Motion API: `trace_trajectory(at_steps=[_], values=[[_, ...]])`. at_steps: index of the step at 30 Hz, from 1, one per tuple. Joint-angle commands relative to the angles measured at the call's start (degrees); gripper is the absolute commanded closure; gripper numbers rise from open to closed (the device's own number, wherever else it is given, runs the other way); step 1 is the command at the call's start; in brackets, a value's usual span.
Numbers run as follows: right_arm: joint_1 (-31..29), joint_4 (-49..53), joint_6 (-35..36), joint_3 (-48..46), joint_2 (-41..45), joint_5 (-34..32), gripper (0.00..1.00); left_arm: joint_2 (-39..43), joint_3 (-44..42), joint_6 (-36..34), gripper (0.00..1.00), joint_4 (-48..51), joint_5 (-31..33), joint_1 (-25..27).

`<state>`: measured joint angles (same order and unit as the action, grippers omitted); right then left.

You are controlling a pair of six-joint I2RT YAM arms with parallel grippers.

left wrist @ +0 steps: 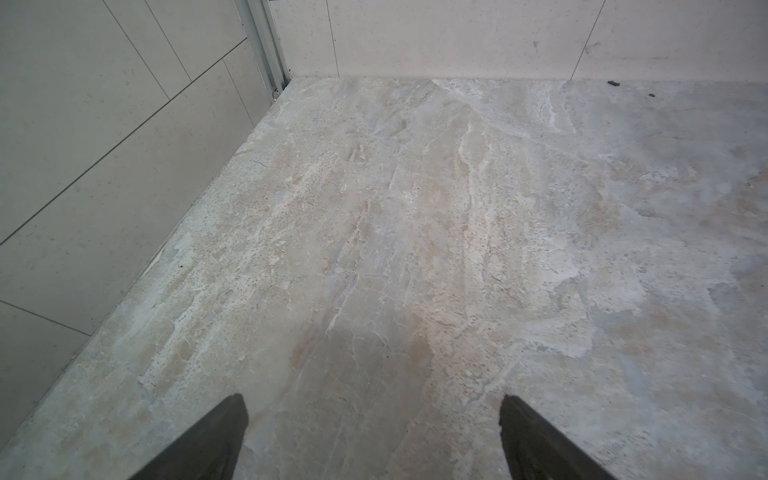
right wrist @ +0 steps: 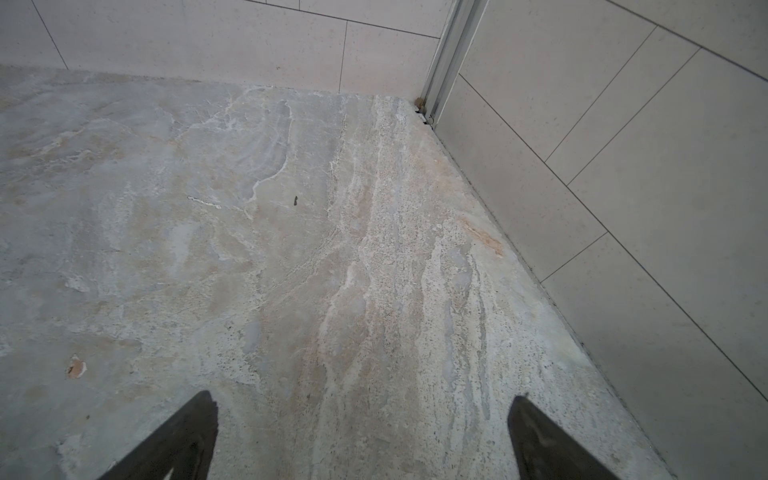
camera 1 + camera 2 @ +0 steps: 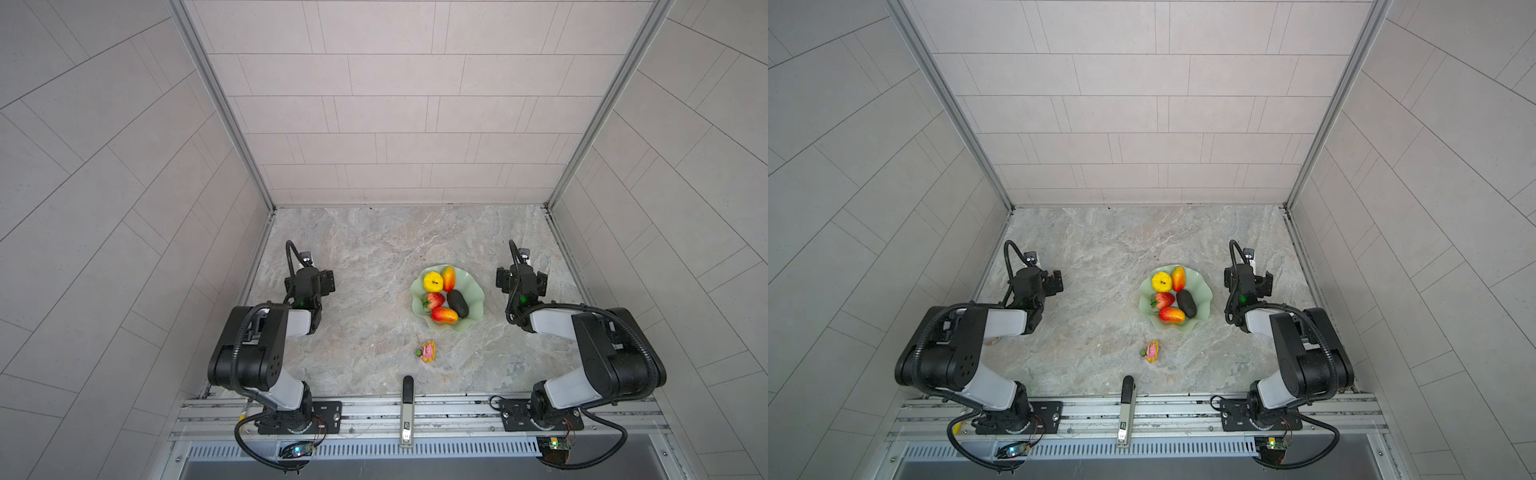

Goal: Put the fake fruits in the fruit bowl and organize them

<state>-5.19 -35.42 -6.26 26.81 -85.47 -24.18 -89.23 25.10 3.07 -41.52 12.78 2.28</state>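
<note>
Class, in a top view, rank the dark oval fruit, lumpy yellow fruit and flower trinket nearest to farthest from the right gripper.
1. dark oval fruit, bowl's right.
2. lumpy yellow fruit, bowl's far left.
3. flower trinket, outside the bowl.

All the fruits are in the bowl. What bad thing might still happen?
The red-and-yellow plastic mango at the front lies near the low edge of the pale green wavy-rimmed bowl; a bump might roll it out. The pink-and-yellow flower trinket on the marble table might get mistaken for fruit and dropped in.
</note>
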Motion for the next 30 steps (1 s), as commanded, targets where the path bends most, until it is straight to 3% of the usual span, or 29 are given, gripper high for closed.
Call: trace_trajectory(at_steps=[1, 7, 9, 11, 12, 30], values=[[0.2, -0.4, -0.1, 0.5, 0.5, 0.0, 0.00, 1.3, 0.8, -0.4, 0.00, 0.1, -0.3, 0.2], [0.2, -0.2, 0.0, 0.9, 0.0, 0.1, 0.00, 1.3, 0.8, -0.5, 0.00, 0.1, -0.1, 0.3], [0.4, -7.5, 3.9, -1.3, -3.0, 6.6, 0.00, 1.3, 0.8, -0.4, 0.00, 0.1, -0.1, 0.3], [0.7, -2.5, 2.0, -0.1, -1.5, 7.0, 0.00, 1.3, 0.8, -0.4, 0.00, 0.1, -0.1, 0.2], [1.1, -5.1, 2.5, -0.9, -1.8, 7.8, 0.00, 1.3, 0.8, -0.4, 0.00, 0.1, -0.1, 0.3], [1.1, -5.0, 2.2, -1.6, -0.8, 7.7, 0.00, 1.4, 0.7, -0.4, 0.00, 0.0, -0.1, 0.3]])
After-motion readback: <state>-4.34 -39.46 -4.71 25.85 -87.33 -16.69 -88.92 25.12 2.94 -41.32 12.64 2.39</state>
